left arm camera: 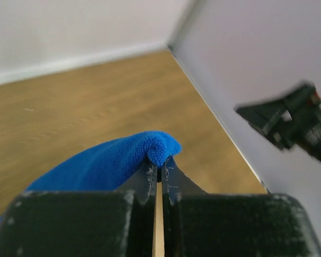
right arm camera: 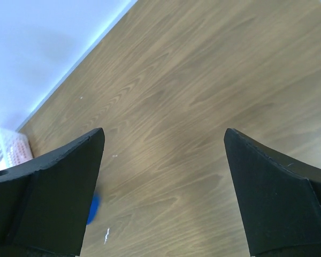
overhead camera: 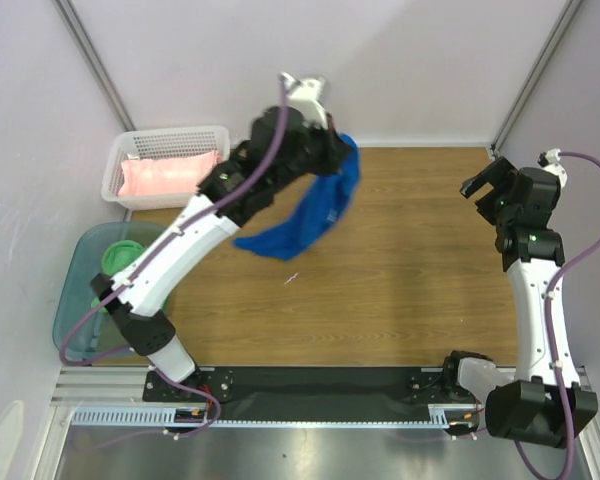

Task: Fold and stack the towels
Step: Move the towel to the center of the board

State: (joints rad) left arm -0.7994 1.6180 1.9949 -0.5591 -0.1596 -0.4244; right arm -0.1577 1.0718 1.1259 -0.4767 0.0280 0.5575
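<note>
The left gripper has its jaws squeezed together on one corner of the blue towel. The pinched tip bulges just above the fingertips, and the rest of the cloth trails away beneath and to one side of them. From above it hangs in a loose, crumpled drape over the table; I can't tell whether its low end touches the wood.

The right gripper hovers with its jaws spread wide. Nothing sits between them but bare tabletop below, and the blue towel is well off to one side.

To my eye the job has hardly begun. Nothing is folded and there is no stack. The pink towel lies bunched in the white basket and the green towel sits in the teal tub, both well away from either pair of jaws. The blue one needs laying flat and folding, then the other two.
</note>
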